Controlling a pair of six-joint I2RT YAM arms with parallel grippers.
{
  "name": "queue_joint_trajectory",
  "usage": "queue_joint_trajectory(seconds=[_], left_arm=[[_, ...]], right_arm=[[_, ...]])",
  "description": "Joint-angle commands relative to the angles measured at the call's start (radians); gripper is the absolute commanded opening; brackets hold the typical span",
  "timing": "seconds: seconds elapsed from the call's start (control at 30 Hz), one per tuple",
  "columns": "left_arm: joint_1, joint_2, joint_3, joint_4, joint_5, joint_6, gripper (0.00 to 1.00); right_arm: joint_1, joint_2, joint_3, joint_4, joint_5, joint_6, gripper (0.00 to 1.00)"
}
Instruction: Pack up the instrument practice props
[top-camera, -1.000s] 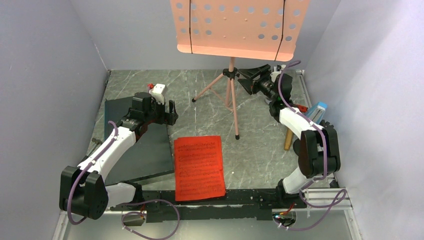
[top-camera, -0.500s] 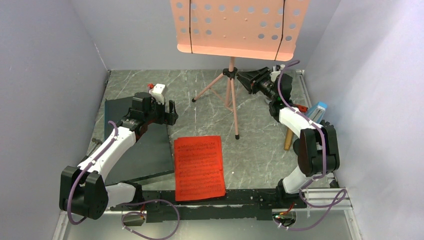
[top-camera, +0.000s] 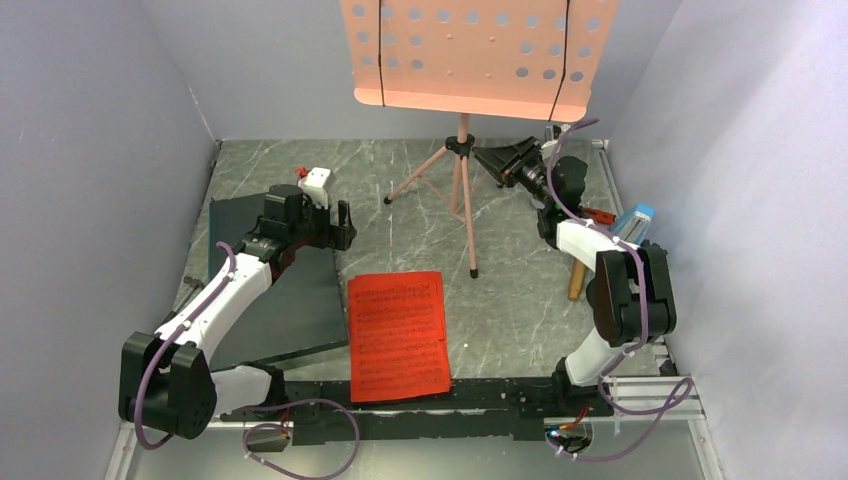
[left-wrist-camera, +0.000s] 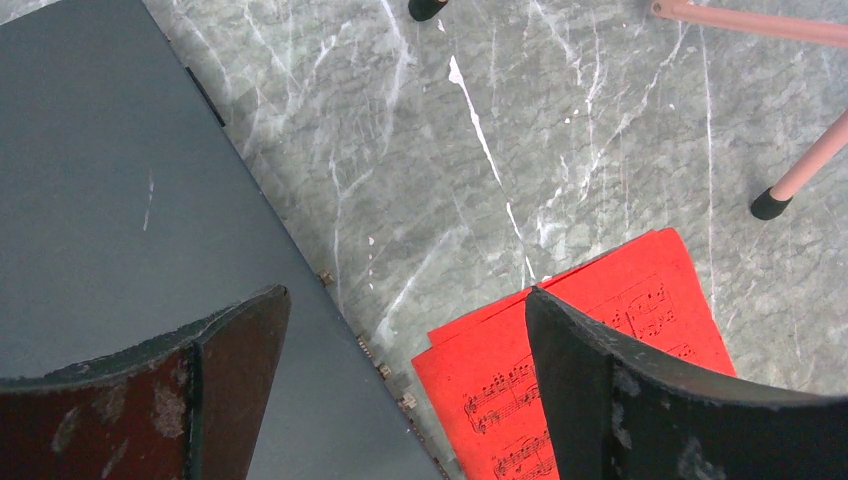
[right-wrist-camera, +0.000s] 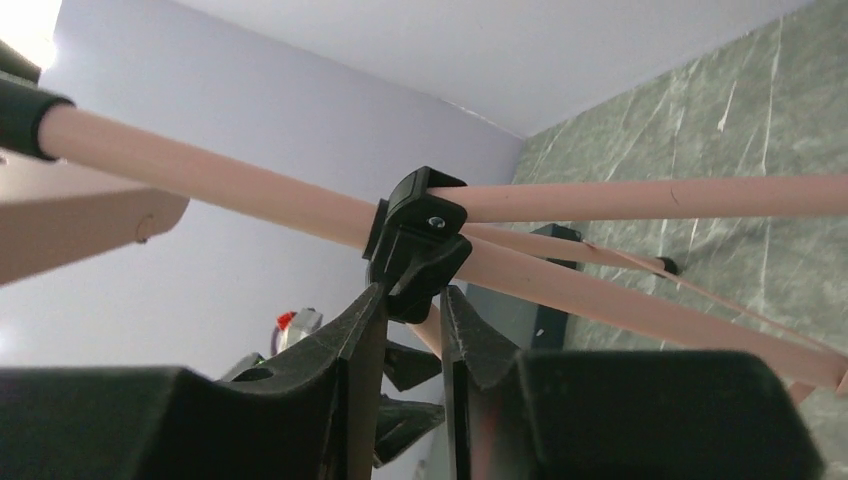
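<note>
The pink music stand (top-camera: 475, 55) stands at the back with its perforated desk high and its tripod hub (top-camera: 460, 148) below. My right gripper (top-camera: 492, 156) reaches the hub from the right. In the right wrist view its fingers (right-wrist-camera: 412, 300) are closing narrowly on the black knob of the hub. Red sheet-music pages (top-camera: 398, 335) lie flat near the front. My left gripper (top-camera: 338, 225) hangs open over the edge of the dark slab (left-wrist-camera: 100, 200) and a corner of the red pages (left-wrist-camera: 600, 350), holding nothing. A small blue metronome (top-camera: 634, 222) sits by the right wall.
The large dark slab (top-camera: 275, 300) lies under the left arm. A tan stick-like thing (top-camera: 577, 280) and a red bit (top-camera: 602, 215) poke out from under the right arm. Tripod legs (top-camera: 468, 230) spread over the marble floor. Walls close in on three sides.
The right gripper's jaws have narrowed around the stand's hub and the arm has shifted slightly. The left arm, the stand and the red pages have not moved.
</note>
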Motion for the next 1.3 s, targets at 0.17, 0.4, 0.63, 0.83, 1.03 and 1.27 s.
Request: queue_joint_trajectory(seconds=[0.17, 0.4, 0.63, 0.83, 1.03, 1.27], left_arm=[[0.001, -0.02, 0.016, 0.035, 0.013, 0.011, 0.94], [0.002, -0.026, 0.011, 0.032, 0.001, 0.015, 0.94], [0.001, -0.016, 0.012, 0.035, 0.006, 0.014, 0.94], [0.001, -0.014, 0.011, 0.036, 0.01, 0.012, 0.94], [0.001, -0.015, 0.009, 0.038, 0.01, 0.011, 0.94], [0.001, -0.011, 0.009, 0.042, 0.016, 0.009, 0.94]], right_arm=[[-0.043, 0.097, -0.053, 0.359, -0.087, -0.131, 0.25], [-0.084, 0.125, -0.095, 0.337, -0.053, -0.191, 0.25], [-0.094, 0.098, -0.107, 0.255, -0.065, -0.281, 0.25], [-0.105, 0.093, -0.114, 0.367, -0.096, -0.211, 0.41], [-0.106, 0.084, -0.05, 0.36, -0.083, -0.059, 0.65], [-0.102, 0.054, 0.032, 0.182, -0.083, -0.034, 0.69]])
